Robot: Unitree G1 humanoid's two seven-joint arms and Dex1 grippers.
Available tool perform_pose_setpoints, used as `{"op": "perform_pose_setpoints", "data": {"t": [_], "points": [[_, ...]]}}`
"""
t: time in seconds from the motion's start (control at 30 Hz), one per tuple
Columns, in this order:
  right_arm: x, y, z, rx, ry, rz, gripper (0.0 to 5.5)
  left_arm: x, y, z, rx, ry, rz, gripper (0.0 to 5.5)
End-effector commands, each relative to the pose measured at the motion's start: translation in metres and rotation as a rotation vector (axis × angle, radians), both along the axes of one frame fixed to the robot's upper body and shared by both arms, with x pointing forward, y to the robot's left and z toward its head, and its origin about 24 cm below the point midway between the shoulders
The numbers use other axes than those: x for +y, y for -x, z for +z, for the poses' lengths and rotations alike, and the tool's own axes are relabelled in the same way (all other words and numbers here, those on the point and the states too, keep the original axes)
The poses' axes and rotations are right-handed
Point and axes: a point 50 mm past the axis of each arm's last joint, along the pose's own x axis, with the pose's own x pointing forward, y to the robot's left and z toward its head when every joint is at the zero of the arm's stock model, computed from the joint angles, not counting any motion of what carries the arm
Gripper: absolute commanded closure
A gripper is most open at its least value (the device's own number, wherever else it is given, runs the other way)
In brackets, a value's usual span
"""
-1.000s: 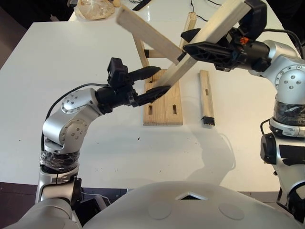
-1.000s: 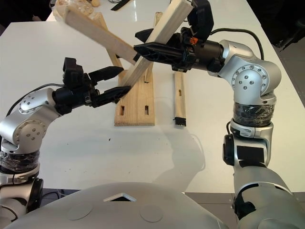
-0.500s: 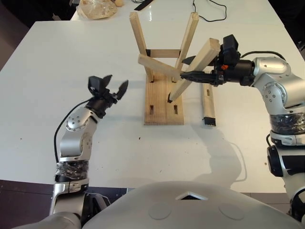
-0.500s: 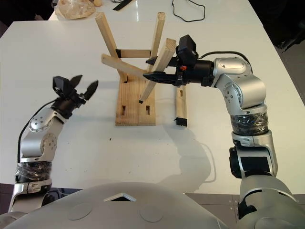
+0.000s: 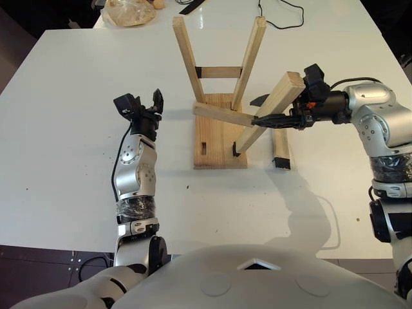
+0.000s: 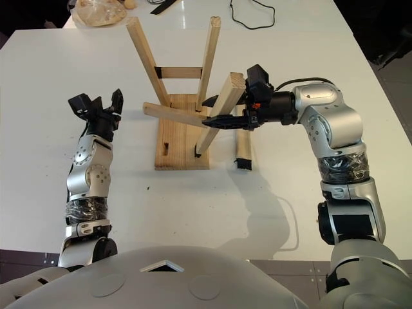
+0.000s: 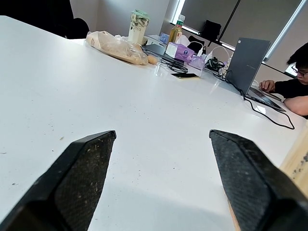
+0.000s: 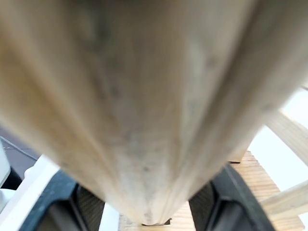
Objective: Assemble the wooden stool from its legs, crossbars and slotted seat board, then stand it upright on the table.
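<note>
The slotted seat board point(image 5: 217, 147) lies flat at mid-table. At its far end stand two legs point(image 5: 187, 58) point(image 5: 250, 55), tilted and joined by a crossbar point(image 5: 219, 72). My right gripper point(image 5: 262, 111) is shut on a third leg point(image 5: 278, 96), held slanted, its dark lower end touching the board near a slot. A crossbar point(image 5: 219, 114) sticks out leftward from that leg. The right wrist view has this leg point(image 8: 144, 96) close up between the pads point(image 8: 57, 207). A fourth leg point(image 5: 279, 135) lies loose right of the board. My left gripper point(image 5: 141, 103) is open and empty, left of the board, fingertips pointing to the table's far edge.
A plastic bag point(image 5: 129, 11) and a black cable point(image 5: 283, 16) lie at the table's far edge. White table stretches left of and in front of the board. The left wrist view has bottles, a laptop point(image 7: 248, 60) and a seated person far off.
My left gripper drew back leftward from the held leg's lower end and turned to point toward the table's far edge. My right gripper lowered the leg with its crossbar until its end met the seat board.
</note>
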Motion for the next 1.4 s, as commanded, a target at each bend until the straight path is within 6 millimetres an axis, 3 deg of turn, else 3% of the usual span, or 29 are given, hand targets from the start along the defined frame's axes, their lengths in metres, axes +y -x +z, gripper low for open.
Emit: {"op": "perform_pose_setpoints", "data": {"t": [0.03, 0.3, 0.57, 0.97, 1.13, 1.4], "points": [[0.001, -0.007, -0.004, 0.009, 0.046, -0.03, 3.47, -0.002, 0.0, -0.001, -0.004, 0.01, -0.024, 1.88], [-0.006, -0.007, -0.001, 0.042, 0.075, 0.002, 3.47, 0.008, -0.003, 0.005, -0.034, 0.058, 0.007, 1.88], [-0.006, -0.006, -0.007, 0.068, 0.074, -0.01, 3.47, 0.0, -0.004, 0.001, -0.023, 0.07, 0.003, 1.88], [0.002, -0.017, -0.014, -0.062, 0.15, -0.121, 3.47, -0.001, -0.003, 0.0, -0.018, 0.073, -0.004, 1.88], [0.005, -0.014, -0.022, -0.069, 0.198, -0.093, 3.47, -0.006, -0.002, -0.001, -0.016, 0.077, -0.012, 1.88], [-0.001, 0.004, -0.048, 0.078, 0.303, 0.015, 3.47, -0.011, -0.003, -0.001, -0.023, 0.085, -0.032, 1.88]]}}
